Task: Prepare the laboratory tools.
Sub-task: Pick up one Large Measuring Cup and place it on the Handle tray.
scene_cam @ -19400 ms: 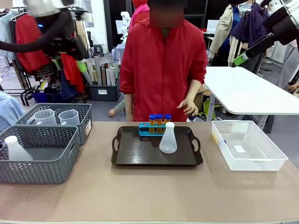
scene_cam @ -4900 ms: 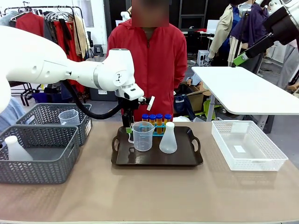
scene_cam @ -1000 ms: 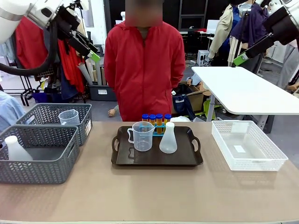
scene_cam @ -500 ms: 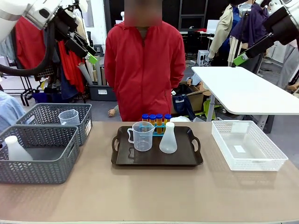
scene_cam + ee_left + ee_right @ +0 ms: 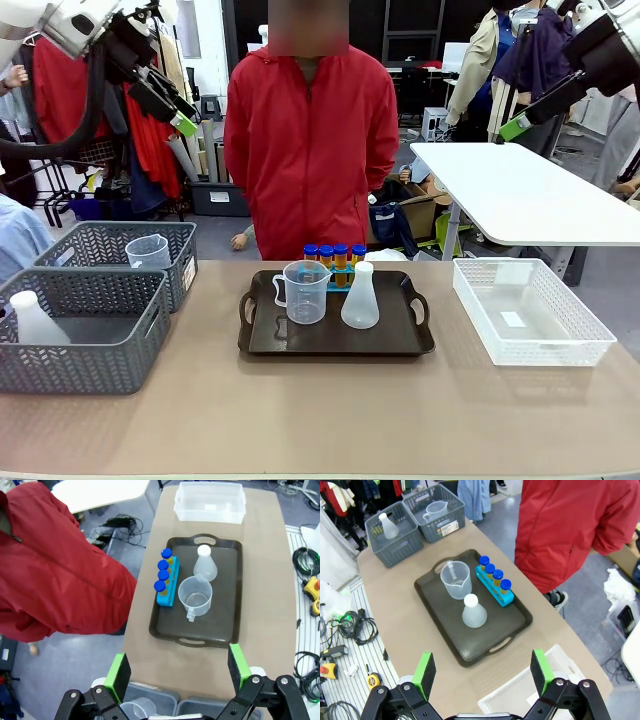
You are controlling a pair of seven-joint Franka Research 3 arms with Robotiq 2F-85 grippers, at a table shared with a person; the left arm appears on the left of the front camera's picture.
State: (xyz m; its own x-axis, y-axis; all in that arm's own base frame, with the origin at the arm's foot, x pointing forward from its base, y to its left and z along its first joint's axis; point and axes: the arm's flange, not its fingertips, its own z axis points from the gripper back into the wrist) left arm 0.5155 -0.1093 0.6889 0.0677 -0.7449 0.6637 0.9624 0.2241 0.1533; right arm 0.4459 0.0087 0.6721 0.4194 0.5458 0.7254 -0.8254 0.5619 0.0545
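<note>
Both grippers raised high over the table, jaws spread and empty.

Left gripper (image 5: 177,667) and right gripper (image 5: 482,670) hang to either side of the dark brown plastic tray (image 5: 330,335), which holds the clear handled measuring beaker (image 5: 304,291), translucent white conical flask (image 5: 360,297) and blue four-hole rack (image 5: 167,587) of blue-capped yellow-orange tubes (image 5: 493,575).

The surface (image 5: 330,420) looks matt tan, smooth like laminate. The tray (image 5: 300,340) is dark brown plastic with a slight sheen. The measuring beaker (image 5: 305,292) is clear glossy plastic; the conical flask (image 5: 360,297) is cloudy, translucent white plastic. The rack (image 5: 166,591) is bright blue smooth plastic. The person's jacket (image 5: 310,150) is red, matt cloth.
</note>
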